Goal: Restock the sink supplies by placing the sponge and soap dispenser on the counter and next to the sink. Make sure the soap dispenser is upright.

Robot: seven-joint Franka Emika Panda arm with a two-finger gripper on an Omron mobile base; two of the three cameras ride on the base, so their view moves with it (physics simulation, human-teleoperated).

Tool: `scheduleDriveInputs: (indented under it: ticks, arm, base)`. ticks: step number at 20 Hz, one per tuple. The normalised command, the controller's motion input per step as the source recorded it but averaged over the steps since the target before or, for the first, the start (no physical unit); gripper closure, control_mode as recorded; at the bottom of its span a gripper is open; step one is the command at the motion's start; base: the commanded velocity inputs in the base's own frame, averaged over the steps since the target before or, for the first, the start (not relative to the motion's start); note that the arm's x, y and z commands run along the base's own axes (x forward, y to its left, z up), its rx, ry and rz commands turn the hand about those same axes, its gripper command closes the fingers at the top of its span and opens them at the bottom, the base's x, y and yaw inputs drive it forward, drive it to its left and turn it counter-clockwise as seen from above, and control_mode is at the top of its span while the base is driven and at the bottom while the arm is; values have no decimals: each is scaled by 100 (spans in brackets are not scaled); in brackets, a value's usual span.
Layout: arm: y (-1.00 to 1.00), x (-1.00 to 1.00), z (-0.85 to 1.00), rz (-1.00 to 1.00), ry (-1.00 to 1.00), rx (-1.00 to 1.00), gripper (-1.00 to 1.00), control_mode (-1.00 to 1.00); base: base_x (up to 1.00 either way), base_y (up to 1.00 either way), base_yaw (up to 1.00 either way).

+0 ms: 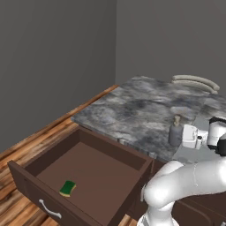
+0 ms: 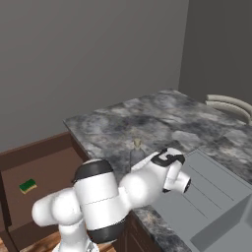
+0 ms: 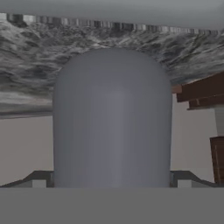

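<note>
The grey soap dispenser (image 1: 175, 132) (image 2: 137, 151) stands upright on the dark marbled counter (image 1: 132, 110) (image 2: 147, 118), close to the left edge of the sink (image 2: 206, 197) (image 1: 201, 119). My gripper (image 1: 182, 137) (image 3: 111, 181) reaches in level from the sink side. It is closed, with a finger on each side of the bottle's rounded body (image 3: 111, 118). The green and yellow sponge (image 1: 67, 188) (image 2: 28, 186) lies flat on the floor of the open brown drawer (image 1: 110, 150), far from the gripper.
The drawer juts out below the counter's front edge, over the wooden floor. A pale curved bar (image 1: 194, 82) (image 2: 229, 106) sits at the counter's far end behind the sink. Grey walls close the corner behind.
</note>
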Motion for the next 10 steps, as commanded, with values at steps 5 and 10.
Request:
scheduleDriveInputs:
  ticks: [5,10]
  arm:
    - [0,26,-23,9,0,2,100,-100]
    - [0,19,-35,9,0,0,100,-100]
  base:
    - [0,0,0]
    - [0,0,0]
